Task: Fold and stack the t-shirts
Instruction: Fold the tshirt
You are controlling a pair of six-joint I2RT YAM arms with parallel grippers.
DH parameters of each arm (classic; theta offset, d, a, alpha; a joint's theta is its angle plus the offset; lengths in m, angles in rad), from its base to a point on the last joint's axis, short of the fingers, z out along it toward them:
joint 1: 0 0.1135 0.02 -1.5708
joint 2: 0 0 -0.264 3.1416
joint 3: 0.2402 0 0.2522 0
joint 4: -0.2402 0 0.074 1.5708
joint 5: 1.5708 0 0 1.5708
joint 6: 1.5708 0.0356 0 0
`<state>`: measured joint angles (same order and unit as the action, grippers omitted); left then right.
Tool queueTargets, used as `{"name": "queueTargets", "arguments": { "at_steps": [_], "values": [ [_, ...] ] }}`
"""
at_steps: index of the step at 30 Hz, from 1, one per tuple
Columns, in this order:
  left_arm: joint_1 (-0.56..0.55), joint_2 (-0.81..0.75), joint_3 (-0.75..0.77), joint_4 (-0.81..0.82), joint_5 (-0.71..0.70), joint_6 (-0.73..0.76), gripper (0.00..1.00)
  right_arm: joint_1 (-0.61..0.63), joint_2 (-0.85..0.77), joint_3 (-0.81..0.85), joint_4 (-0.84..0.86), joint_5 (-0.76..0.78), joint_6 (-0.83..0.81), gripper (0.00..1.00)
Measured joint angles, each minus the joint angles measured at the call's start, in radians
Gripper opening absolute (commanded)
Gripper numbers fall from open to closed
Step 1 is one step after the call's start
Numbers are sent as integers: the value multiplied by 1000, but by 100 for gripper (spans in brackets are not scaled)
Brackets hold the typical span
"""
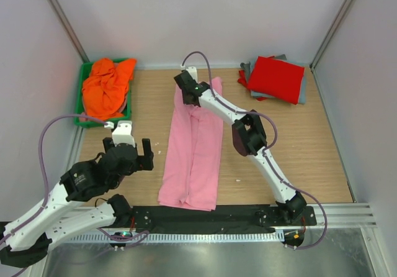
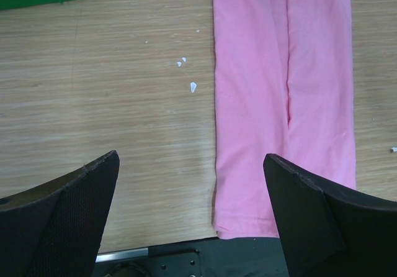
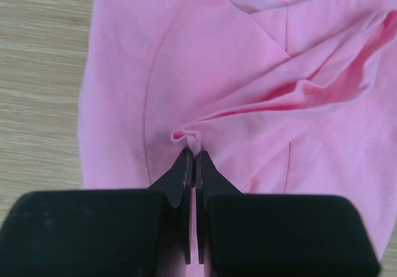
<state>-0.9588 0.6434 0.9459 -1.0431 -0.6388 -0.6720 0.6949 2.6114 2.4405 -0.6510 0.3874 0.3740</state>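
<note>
A light pink t-shirt (image 1: 193,153) lies on the wooden table as a long narrow strip with its sides folded in. My right gripper (image 1: 190,94) is at the strip's far end, shut on a pinch of the pink cloth (image 3: 193,141), which bunches at the fingertips. My left gripper (image 1: 129,145) is open and empty, left of the strip's near half; its view shows the pink shirt (image 2: 282,103) and bare wood between the fingers. A bright orange t-shirt (image 1: 107,88) lies crumpled in a green bin. A folded red t-shirt (image 1: 276,77) lies on grey ones at the back right.
The green bin (image 1: 82,97) stands at the back left by the wall. A black base strip (image 1: 205,216) runs along the near edge under the shirt's hem. Small white specks (image 2: 193,87) lie on the wood left of the shirt.
</note>
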Motion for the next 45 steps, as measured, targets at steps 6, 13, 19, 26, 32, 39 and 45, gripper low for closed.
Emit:
{"name": "queueTargets", "arguments": {
  "at_steps": [6, 13, 19, 26, 32, 39, 45],
  "values": [
    [0, 4, 0, 0, -8, 0, 100, 2, -74, -124, 21, 45, -12, 1],
    [0, 0, 0, 0, -24, -1, 100, 3, -359, -500, 64, 124, 39, 8],
    [0, 14, 0, -1, -31, -2, 100, 3, -528, -714, 69, 159, 133, 73],
    [1, 147, 0, 4, -2, -41, 97, -1, -653, -980, 110, 105, 181, 84],
    [3, 301, -119, 192, 155, -129, 95, -83, -698, -1061, 248, -168, 212, 83],
    [3, 504, -248, 399, 293, -212, 95, -151, -531, -881, 267, -255, 206, 80],
    [13, 737, -254, 565, 376, -227, 95, -179, -309, -613, 262, -281, 168, 77]
  ]
}}
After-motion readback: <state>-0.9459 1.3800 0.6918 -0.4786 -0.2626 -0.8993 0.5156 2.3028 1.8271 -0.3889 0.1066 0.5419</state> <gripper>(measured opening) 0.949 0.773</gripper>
